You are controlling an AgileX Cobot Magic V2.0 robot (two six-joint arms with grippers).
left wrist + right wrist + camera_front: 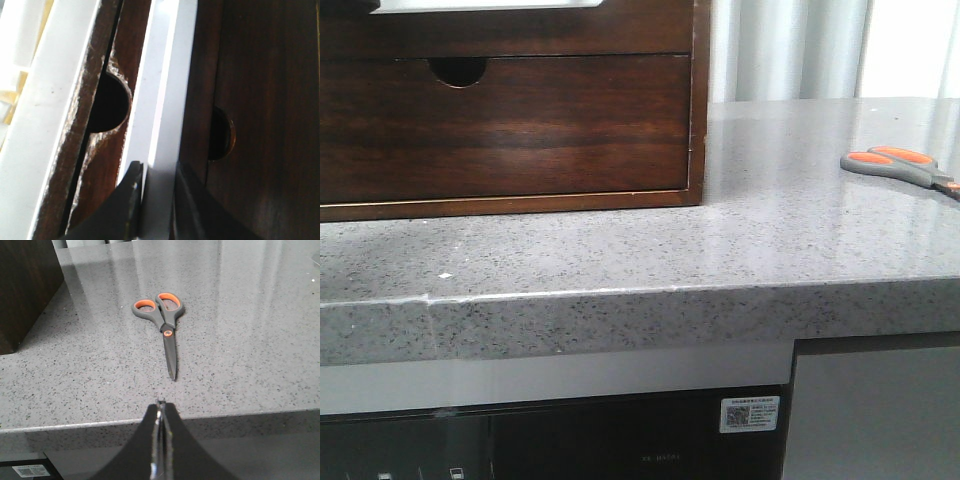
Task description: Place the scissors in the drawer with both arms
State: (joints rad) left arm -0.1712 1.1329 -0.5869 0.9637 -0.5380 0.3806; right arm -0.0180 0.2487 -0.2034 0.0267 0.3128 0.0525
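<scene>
On the desk [620, 260] we see the drawer [510, 125] closed. The scissors [162, 320] lie ahead of our right jaws, pressed together, blades pointing back toward them. Left jaws pinch a white strip [160, 125].

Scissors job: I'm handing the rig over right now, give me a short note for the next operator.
Left tool: close to the cabinet front, fingers either side of a pale strip; whether it grips is unclear.
Right tool: shut, empty, short of the counter edge, pointing at the scissors.
Scissors lie closed on the counter, right of the cabinet.
Drawer looks shut.
Done: nothing visible.
Left: open drawer, pick scissors, place inside.
</scene>
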